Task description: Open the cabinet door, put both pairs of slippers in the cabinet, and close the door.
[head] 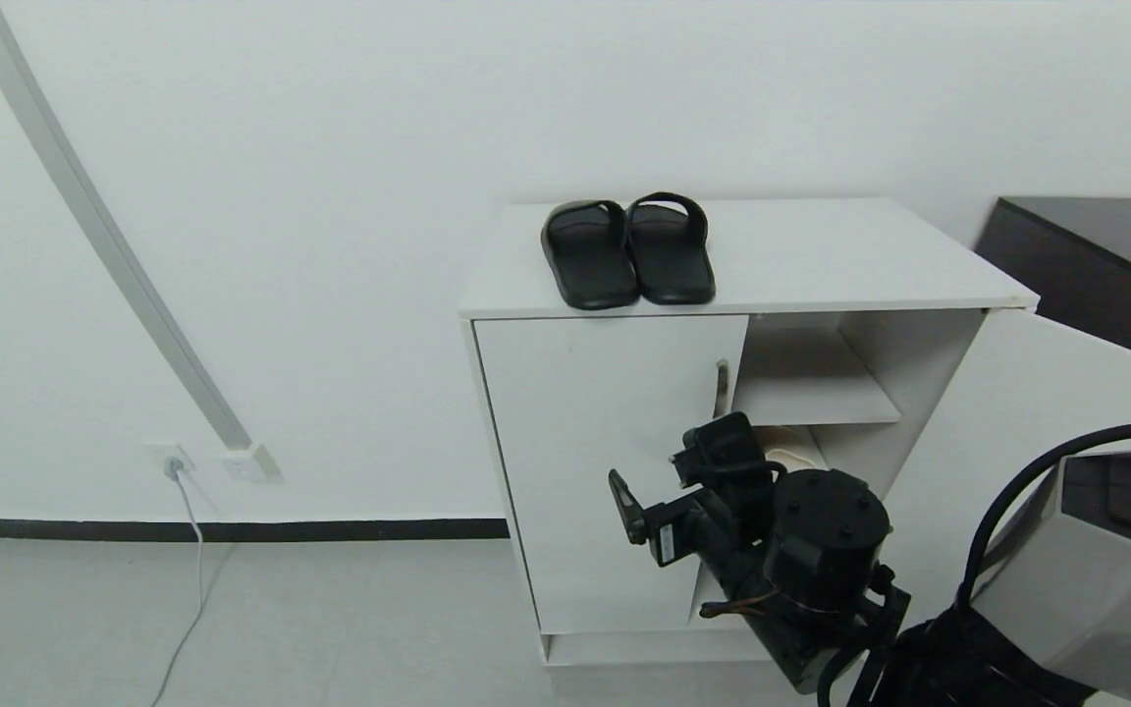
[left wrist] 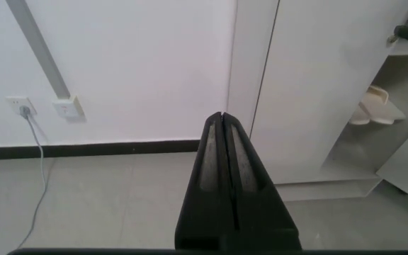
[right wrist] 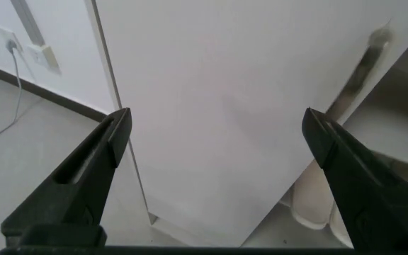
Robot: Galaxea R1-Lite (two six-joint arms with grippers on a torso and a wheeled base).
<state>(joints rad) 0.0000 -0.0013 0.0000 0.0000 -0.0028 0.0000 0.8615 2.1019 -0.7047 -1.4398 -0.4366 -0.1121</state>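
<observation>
Black slippers, the pair not yet stowed, sit side by side and touching on the cabinet top, towards its left end with their heels at the near edge. The right door stands swung wide open, and the left door is shut, its handle along its right edge. Inside, a shelf splits the open right half: the upper compartment looks bare, and a pale pair of slippers already lies in the compartment under that shelf. The right gripper hangs low in front of the shut left door with its fingers spread wide and nothing between them. The left gripper has its fingers pressed together on nothing, low and off to the cabinet's left. The step in hand looks like fetching the black pair. It would go best by lifting the spread gripper above the top, coming down over the two straps where they meet, and pinching both so the pair travels as one. The load should then swing round the open door's edge and slide in level, clear of the pale pair.
</observation>
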